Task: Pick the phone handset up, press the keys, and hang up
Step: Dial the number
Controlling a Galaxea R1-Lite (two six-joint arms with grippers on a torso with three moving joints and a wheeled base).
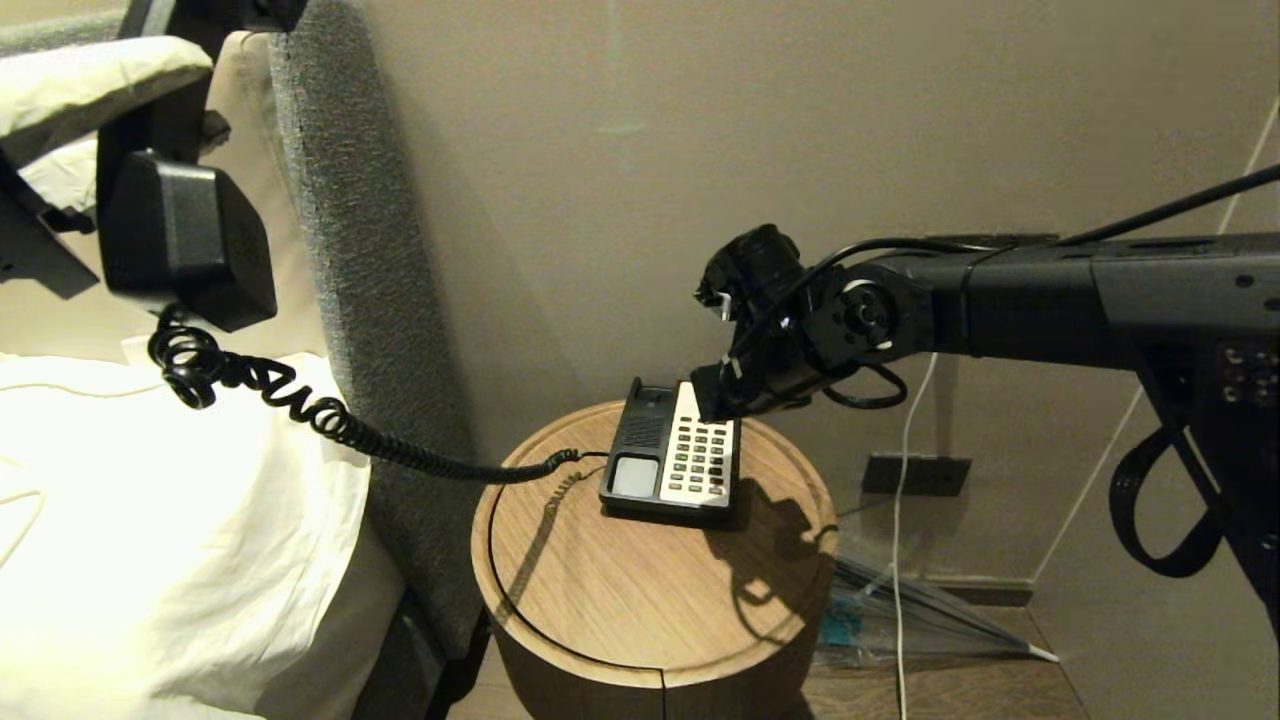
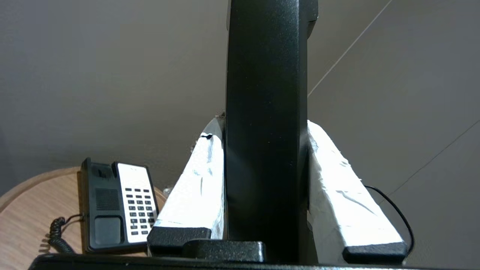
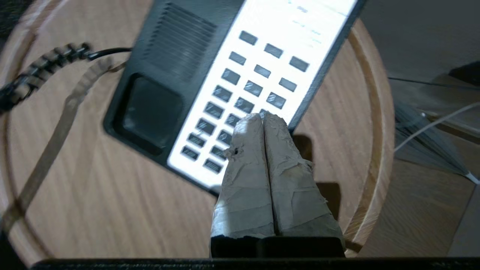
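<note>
The black phone handset (image 1: 185, 240) hangs in the air at the far left, over the bed. My left gripper (image 2: 264, 127) is shut on its straight middle (image 2: 266, 112), one white-taped finger on each side. Its coiled cord (image 1: 330, 415) stretches down to the black-and-cream phone base (image 1: 640, 455) on the round wooden side table (image 1: 650, 590). My right gripper (image 3: 262, 119) is shut with nothing between its taped fingers. It points down at the keys (image 3: 255, 88), tips over the lower rows near the keypad's edge; whether they touch a key I cannot tell. In the head view it (image 1: 715, 398) hovers over the base's far end.
A bed with a white pillow (image 1: 170, 520) and a grey padded headboard (image 1: 370, 250) stands left of the table. Behind is a beige wall with a dark socket plate (image 1: 915, 472) and a white cable (image 1: 897, 520). A clear plastic umbrella (image 1: 900, 610) lies on the floor at right.
</note>
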